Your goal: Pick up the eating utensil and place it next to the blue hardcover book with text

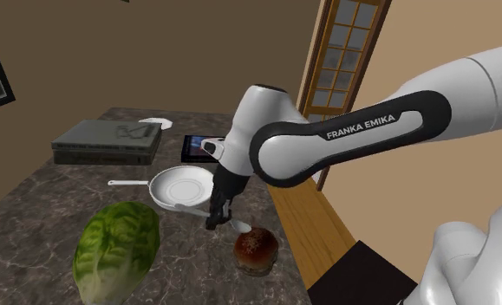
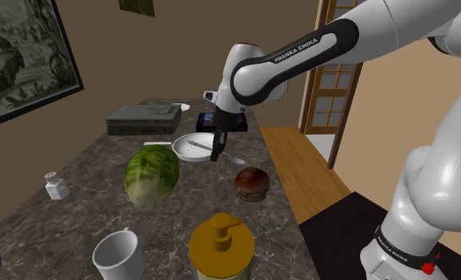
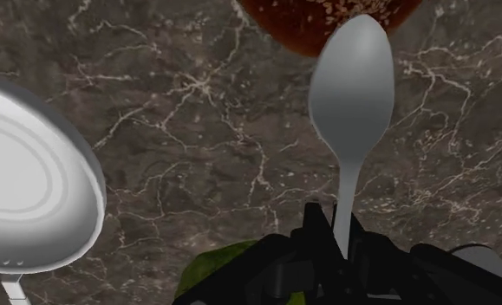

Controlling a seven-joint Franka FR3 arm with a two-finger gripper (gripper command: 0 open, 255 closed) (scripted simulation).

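Spoon juts out beyond the claw, which pinches its handle.

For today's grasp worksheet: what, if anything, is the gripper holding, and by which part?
The gripper clasps the grey spoon by its thin handle; the bowl sticks out beyond the fingertips.

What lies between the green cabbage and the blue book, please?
The white pan lies between the cabbage and the blue book, as the shoulder view shows.
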